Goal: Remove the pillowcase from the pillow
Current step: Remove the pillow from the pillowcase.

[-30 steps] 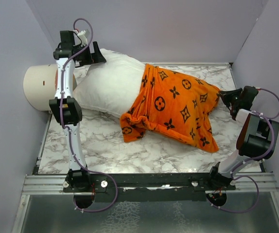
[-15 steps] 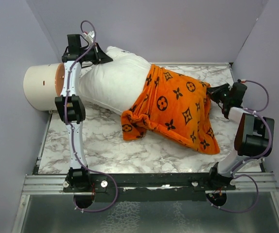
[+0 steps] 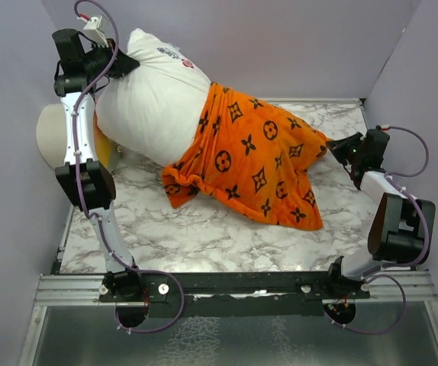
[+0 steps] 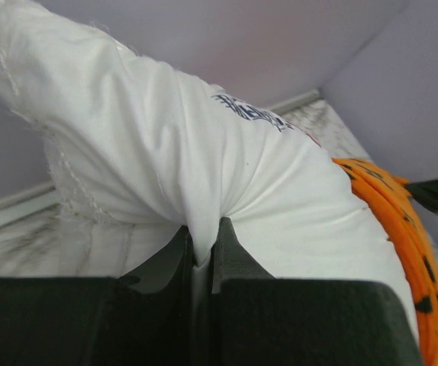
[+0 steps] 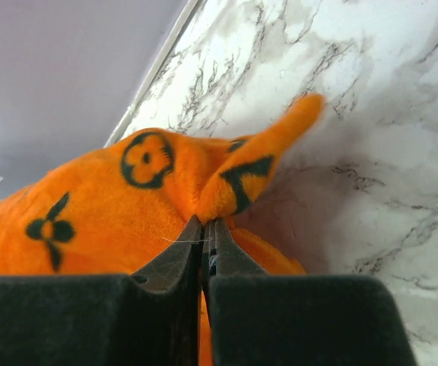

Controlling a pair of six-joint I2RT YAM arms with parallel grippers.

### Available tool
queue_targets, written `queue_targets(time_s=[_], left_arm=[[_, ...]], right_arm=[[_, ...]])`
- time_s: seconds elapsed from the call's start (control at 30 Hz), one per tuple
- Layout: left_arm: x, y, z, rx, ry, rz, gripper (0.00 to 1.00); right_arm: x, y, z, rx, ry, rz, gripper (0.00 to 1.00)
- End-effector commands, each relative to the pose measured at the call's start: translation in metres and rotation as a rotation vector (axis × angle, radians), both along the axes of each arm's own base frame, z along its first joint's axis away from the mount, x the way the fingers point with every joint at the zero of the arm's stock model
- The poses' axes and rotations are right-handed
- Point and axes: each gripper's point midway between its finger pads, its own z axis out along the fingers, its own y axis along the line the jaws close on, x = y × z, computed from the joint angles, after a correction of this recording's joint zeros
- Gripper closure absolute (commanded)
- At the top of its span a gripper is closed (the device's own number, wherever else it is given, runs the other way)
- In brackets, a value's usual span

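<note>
Plush orange pillowcase [image 3: 249, 164]: soft, limp | right tool [image 5: 204, 226] pinches its corner | left tool [image 4: 201, 232] clenched on fold of squashy pillow [image 4: 204, 145]

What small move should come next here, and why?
Probably draw the left gripper up and to the left, away from the right gripper, which holds firm. The left is shut on fabric of the pillow, the right on a corner of the pillowcase, which covers about half the pillow; pulling apart should slide it off.

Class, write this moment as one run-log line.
left gripper: shut on fold of pillow | right gripper: shut on pillowcase corner | pillowcase: partly off pillow
</note>
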Motion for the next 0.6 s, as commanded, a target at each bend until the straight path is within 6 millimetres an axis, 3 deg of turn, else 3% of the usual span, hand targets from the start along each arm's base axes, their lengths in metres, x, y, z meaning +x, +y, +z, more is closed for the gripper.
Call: queue_targets(time_s=[0.0, 0.17, 0.27, 0.5, 0.57], left_arm=[[-0.053, 0.061, 0.173, 0.430, -0.578, 0.410, 1.00], [-0.082, 0.116, 0.222, 0.561, -0.683, 0.648, 1.00], [-0.099, 0.137, 0.241, 0.613, -0.722, 0.730, 1.00], [-0.131, 0.172, 0.267, 0.678, -0.763, 0.867, 1.00], [-0.134, 0.161, 0.262, 0.648, -0.758, 0.765, 1.00]], right_arm=[[-0.028, -0.032, -0.025, -0.055, 0.120, -0.159, 0.99], [-0.055, -0.058, -0.038, -0.049, 0.181, -0.290, 0.99], [-0.073, -0.075, -0.050, -0.028, 0.226, -0.361, 0.99], [-0.109, -0.103, -0.071, -0.051, 0.310, -0.472, 0.99], [-0.109, -0.099, -0.071, -0.033, 0.294, -0.458, 0.99]])
